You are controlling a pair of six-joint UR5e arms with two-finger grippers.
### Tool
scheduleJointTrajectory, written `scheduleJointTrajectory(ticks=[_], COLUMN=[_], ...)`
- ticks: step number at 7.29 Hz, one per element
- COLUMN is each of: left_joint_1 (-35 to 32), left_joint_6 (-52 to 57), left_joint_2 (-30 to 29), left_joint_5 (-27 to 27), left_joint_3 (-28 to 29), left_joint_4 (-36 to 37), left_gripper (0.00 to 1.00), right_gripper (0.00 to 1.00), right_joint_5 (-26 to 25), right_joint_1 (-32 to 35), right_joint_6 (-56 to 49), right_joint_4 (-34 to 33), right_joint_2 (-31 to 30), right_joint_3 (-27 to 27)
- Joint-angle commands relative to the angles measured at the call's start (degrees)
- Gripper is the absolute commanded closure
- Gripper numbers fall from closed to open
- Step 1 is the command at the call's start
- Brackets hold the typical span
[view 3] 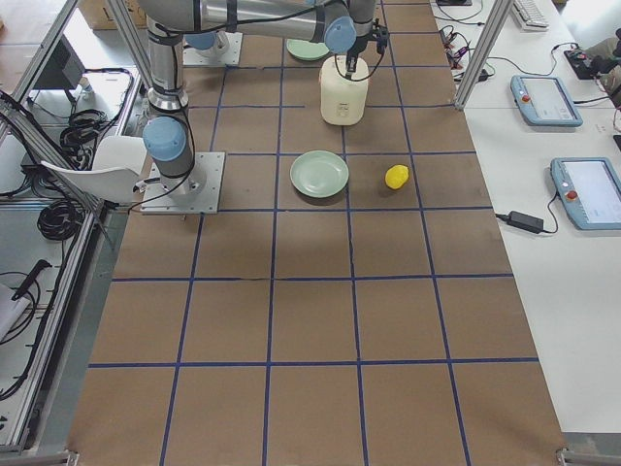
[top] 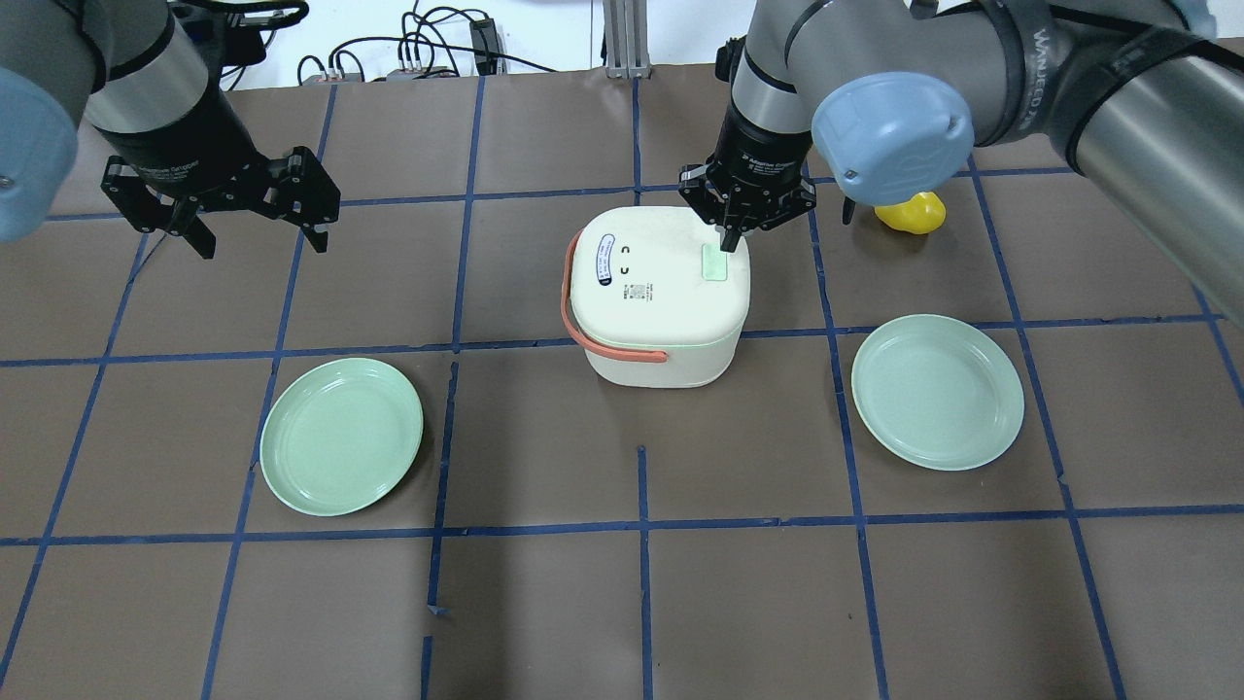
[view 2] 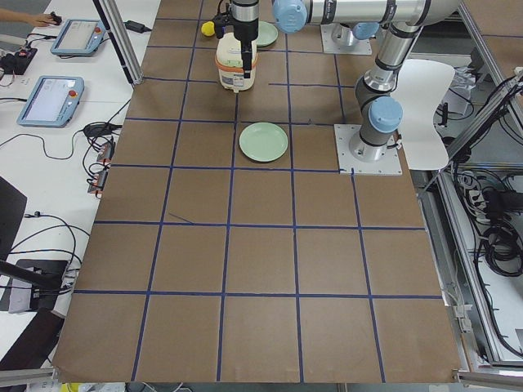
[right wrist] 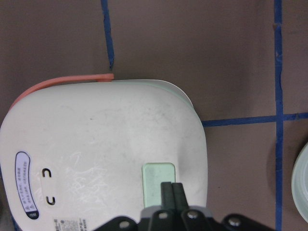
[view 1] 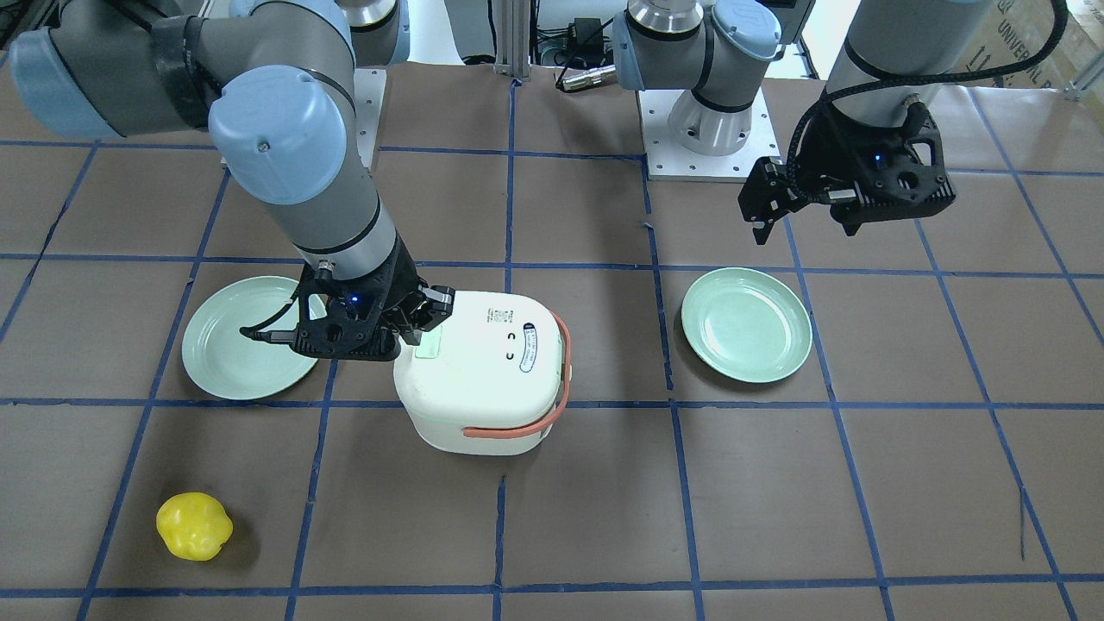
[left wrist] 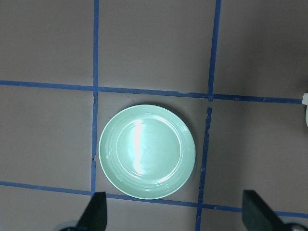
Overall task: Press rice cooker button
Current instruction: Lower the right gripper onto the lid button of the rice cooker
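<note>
A white rice cooker point(top: 661, 292) with an orange handle stands mid-table; it also shows in the front view point(view 1: 492, 379). A pale green button point(right wrist: 158, 177) sits on its lid near one edge, and shows from overhead too point(top: 715, 262). My right gripper point(right wrist: 172, 191) is shut, with nothing held. Its joined tips point down at the button's edge, also seen from overhead point(top: 729, 241) and from the front point(view 1: 429, 321). I cannot tell whether they touch the button. My left gripper point(top: 260, 238) is open and empty, hovering far to the cooker's left above a green plate.
One green plate point(top: 340, 435) lies front left of the cooker, below the left wrist camera point(left wrist: 147, 151). Another green plate point(top: 938, 391) lies front right. A yellow toy-like object point(top: 911, 214) sits beyond the right arm. Blue tape lines grid the brown table.
</note>
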Motion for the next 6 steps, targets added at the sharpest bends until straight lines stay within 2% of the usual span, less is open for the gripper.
scheduleJointTrajectory(ticks=[1, 6], left_joint_1=[0.0, 0.0], left_joint_6=[0.0, 0.0], left_joint_2=[0.0, 0.0], left_joint_5=[0.0, 0.1], left_joint_3=[0.0, 0.0], left_joint_4=[-0.1, 0.0], left_gripper=[0.0, 0.0], right_gripper=[0.91, 0.91], right_joint_5=[0.2, 1.3], right_joint_1=[0.0, -0.1], right_joint_6=[0.0, -0.1], right_joint_4=[-0.1, -1.6], right_joint_2=[0.0, 1.6], right_joint_3=[0.0, 0.0])
